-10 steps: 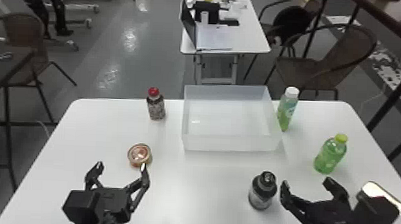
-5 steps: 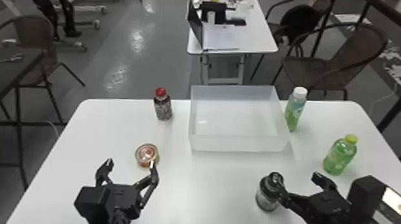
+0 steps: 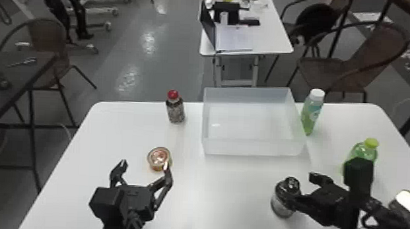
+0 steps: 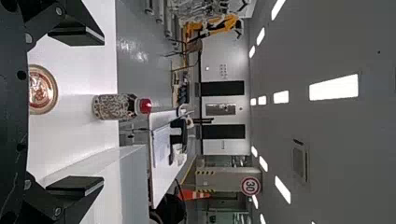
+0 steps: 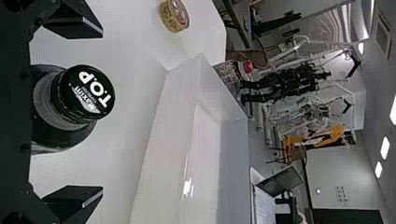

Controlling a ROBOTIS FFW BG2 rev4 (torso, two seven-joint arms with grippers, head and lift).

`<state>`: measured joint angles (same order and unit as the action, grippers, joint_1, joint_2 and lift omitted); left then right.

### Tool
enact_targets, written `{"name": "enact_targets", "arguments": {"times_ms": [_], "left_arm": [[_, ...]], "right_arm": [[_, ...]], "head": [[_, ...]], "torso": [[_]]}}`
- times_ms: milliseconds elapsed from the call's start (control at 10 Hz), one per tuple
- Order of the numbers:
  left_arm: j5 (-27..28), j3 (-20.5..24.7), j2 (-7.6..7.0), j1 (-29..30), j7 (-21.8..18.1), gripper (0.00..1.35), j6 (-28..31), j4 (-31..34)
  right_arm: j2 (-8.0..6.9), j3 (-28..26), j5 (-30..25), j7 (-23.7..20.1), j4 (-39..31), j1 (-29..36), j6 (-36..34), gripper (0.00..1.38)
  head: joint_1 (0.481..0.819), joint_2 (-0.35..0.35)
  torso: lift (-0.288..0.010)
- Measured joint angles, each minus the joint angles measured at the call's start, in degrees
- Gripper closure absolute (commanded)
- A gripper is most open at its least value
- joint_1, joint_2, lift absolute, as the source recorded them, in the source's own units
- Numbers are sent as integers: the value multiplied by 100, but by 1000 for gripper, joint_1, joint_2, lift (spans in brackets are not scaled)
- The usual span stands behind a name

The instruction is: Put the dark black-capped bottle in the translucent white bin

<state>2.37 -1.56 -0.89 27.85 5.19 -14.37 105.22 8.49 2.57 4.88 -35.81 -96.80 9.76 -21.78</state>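
Right tool (image 3: pixel 302 189): has moved in from the right toward the bottle over the last moments; its two fingers are spread wide, with nothing gripped.
Dark black-capped bottle (image 3: pixel 278 205): upright on the desk (image 3: pixel 223 202), near side, right of centre; the right wrist view shows it between the spread fingers, closer to one than the other.
Meaning for the task: the approach looks almost done, and closing on the bottle seems the next step, perhaps after a little centring so that one finger does not nudge it over.
Translucent white bin (image 3: pixel 245 148): beyond the bottle and a little to its left, with nothing in it; the bottle would need lifting over the near wall.
Left tool (image 3: pixel 145 165): parked at the near left by a round tin (image 3: pixel 158 158), fingers wide apart and holding nothing.
Green-capped bottle (image 3: pixel 364 150): at the right, now partly covered by the right arm, its lower part hard to make out.
Hard to see: in the head view a black finger overlaps the dark bottle, so whether they touch is unclear; a pale-topped object (image 3: pixel 408 204) is cut off at the right edge.
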Motion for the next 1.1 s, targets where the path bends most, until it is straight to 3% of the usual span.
{"name": "enact_targets", "arguments": {"times_ms": [300,700,900,1100], "left_arm": [[-9,-10,-8,-21,0,231,-21,-21],[-21,-22,-14,-33,0,231,-33,-39],[-31,-26,-16,-34,0,231,-39,-45],[-39,-29,-13,-34,0,231,-54,-53]], "right_arm": [[165,235,-56,-426,300,-407,-513,113],[242,341,6,-585,531,-621,-1009,168],[242,358,-32,-586,554,-645,-1063,697],[241,358,0,-586,605,-663,-1065,711]], "head": [[695,145],[695,148],[695,147],[695,147]], "torso": [[-35],[-34],[-34],[-34]]}}
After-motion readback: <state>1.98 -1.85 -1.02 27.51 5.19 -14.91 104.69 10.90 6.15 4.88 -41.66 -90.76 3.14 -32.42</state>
